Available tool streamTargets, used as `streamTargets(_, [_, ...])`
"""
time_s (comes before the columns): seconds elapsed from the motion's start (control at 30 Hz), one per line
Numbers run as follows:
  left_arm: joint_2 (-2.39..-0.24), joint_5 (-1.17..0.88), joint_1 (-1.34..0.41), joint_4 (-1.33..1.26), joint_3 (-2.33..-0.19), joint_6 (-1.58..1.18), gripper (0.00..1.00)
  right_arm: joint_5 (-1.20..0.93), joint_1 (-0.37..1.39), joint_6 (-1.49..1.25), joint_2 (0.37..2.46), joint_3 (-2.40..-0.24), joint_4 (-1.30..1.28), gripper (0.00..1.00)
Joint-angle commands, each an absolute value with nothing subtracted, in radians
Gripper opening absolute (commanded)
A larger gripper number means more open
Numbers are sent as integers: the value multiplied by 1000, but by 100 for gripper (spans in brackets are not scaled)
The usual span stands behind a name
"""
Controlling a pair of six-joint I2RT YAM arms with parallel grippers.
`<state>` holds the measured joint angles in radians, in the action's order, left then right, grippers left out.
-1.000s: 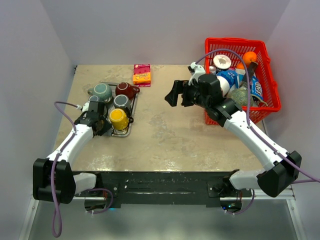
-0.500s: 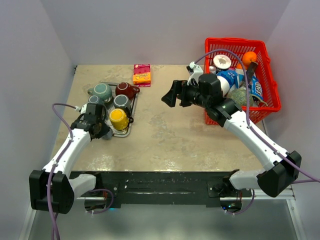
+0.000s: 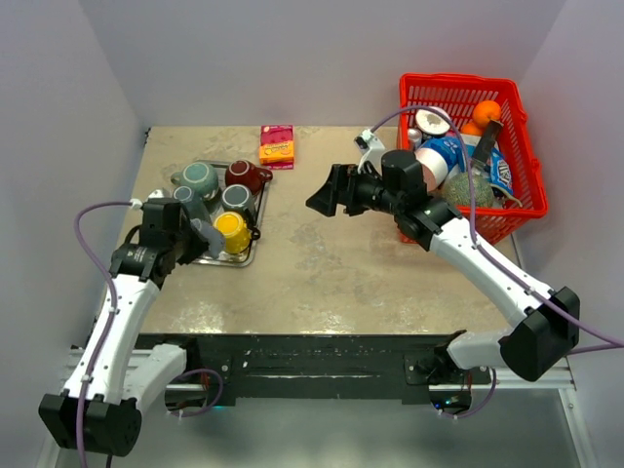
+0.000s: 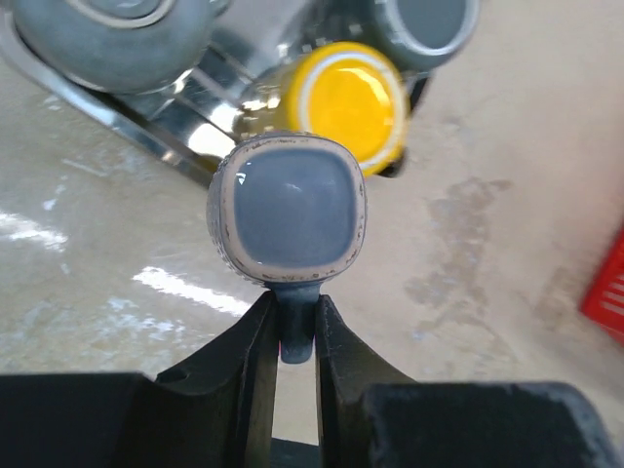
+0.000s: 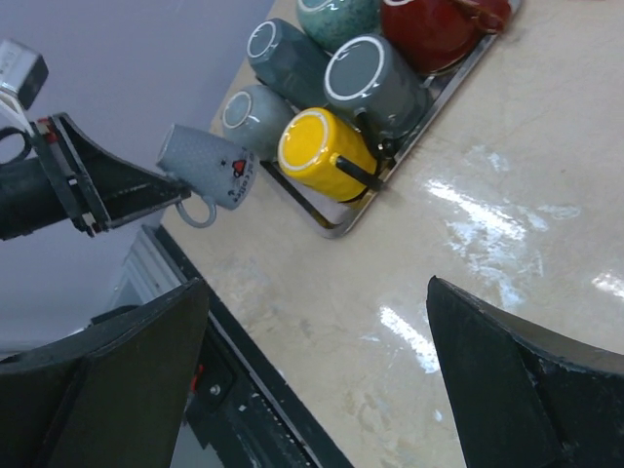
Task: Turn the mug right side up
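Landmark: metal tray (image 3: 242, 262) on the left half of the table (image 3: 341, 263).

- Left gripper (image 4: 295, 322): fingers narrow, pinched on the handle of a grey speckled mug (image 4: 290, 210).
- The grey mug is off the tray, held in the air just off the tray's near-left corner.
- In the left wrist view its closed base faces the camera, so it lies roughly on its side, mouth pointing away toward the tray.
- In the right wrist view the mug (image 5: 210, 161) is tilted, with a small red mark on its wall and its handle hanging below.
- Yellow mug (image 3: 231, 232): on the tray at its near edge, upside down, just beside the held mug. I cannot tell whether the two touch.
- Also on the tray, all base up or tipped: a dark grey mug (image 3: 237, 198), a teal mug (image 3: 200, 177) and a maroon mug (image 3: 249, 175).
- Right gripper (image 3: 327, 192): fingers spread wide, nothing between them, hovering to the right of the tray and pointed toward it.
- Red basket (image 3: 522, 117): well to the right of the tray, full of mixed items.
- Orange box (image 3: 277, 144): just beyond the tray's far right corner.
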<state>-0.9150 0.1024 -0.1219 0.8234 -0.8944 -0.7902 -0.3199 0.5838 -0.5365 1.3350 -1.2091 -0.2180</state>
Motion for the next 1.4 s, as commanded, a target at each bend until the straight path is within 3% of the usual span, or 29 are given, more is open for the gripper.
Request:
streamTargets(0.0, [-874, -81, -129, 711, -1025, -842, 0, -423, 609, -624, 1327, -1175, -58, 97])
streamTargets(0.27, [-925, -432, -130, 258, -1051, -1046, 0, -521, 656, -930, 1379, -1173, 138, 97])
streamTargets(0.53, [-946, -514, -135, -105, -1008, -1224, 0, -460, 696, -1155, 1396, -1150, 340, 96])
streamTargets(0.6, [-945, -522, -141, -174, -985, -1291, 0, -469, 712, -1169, 1407, -1172, 421, 91])
streamTargets(0.87, [-917, -483, -169, -210, -1002, -1342, 0, -431, 753, -1193, 1474, -1265, 561, 85])
streamTargets(0.9, [-914, -482, -169, -227, -996, -1342, 0, -430, 755, -1201, 1480, -1272, 571, 77])
streamTargets(1.03, [-905, -483, -178, -310, -976, -1367, 0, -425, 758, -1250, 1499, -1272, 663, 61])
streamTargets(1.37, [-913, -494, -202, -389, -959, -1374, 0, -341, 758, -1249, 1502, -1287, 707, 55])
